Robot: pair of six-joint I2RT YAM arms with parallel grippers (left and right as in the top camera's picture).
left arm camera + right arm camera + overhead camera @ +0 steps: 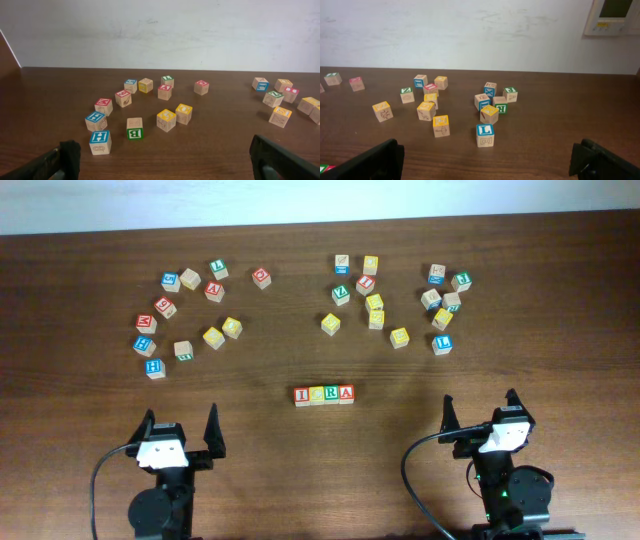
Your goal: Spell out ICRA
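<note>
A row of letter blocks (324, 394) lies on the dark wooden table (560, 300). There are four wooden cubes, side by side and touching. From the overhead camera their tops read I, C, R, A, left to right.

Beyond the row and to its left is a loose scatter of cubes. The left wrist view shows a blue H block (100, 142) nearest the camera, and a green B block (134, 128) just beside it. Most of the other faces there are turned or too small to read. Beyond the row and to its right is a second scatter, in which a blue L block (485, 135) sits closest to the right wrist camera. A beige wall panel (615, 17) above that scatter carries a yellow label too small to read.

The left gripper (181, 420) is on the near side of the row and to its left, well apart from it. Its jaws are spread wide and hold nothing. The right gripper (480, 402) is on the near side and to the right of the row, also well apart, with its jaws just as wide and empty. The row sits between the two grippers and slightly beyond them, and neither touches it.
</note>
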